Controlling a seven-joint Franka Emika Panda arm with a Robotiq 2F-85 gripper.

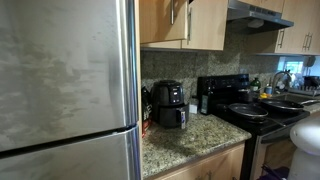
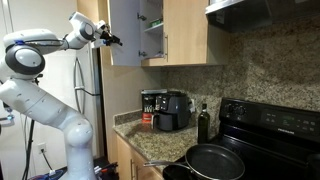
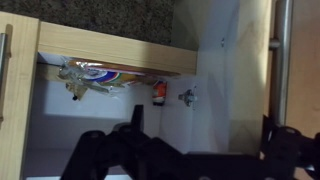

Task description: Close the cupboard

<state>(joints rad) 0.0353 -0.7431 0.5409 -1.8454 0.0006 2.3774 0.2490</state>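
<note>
The cupboard (image 2: 186, 30) is a light wood wall cabinet above the counter; it also shows in an exterior view (image 1: 205, 22). Its door nearest the fridge (image 2: 122, 32) stands swung open, and shelves with small items show inside. My gripper (image 2: 108, 40) is raised at the open door's outer edge. In the wrist view the dark fingers (image 3: 200, 140) are spread wide with the open door's edge between them, facing the cupboard's white interior (image 3: 110, 110). A shelf there holds a crinkled packet (image 3: 85, 78). A silver bar handle (image 3: 283, 55) runs along the right. The gripper is hidden in the exterior view with the fridge.
A big stainless fridge (image 1: 65, 90) stands beside the cupboard. On the granite counter (image 1: 185, 140) below are a black air fryer (image 2: 172, 110), a dark bottle (image 2: 204, 124) and a black stove (image 2: 270, 130) with a pan (image 2: 214, 160). A range hood (image 2: 265, 10) hangs beside the cupboard.
</note>
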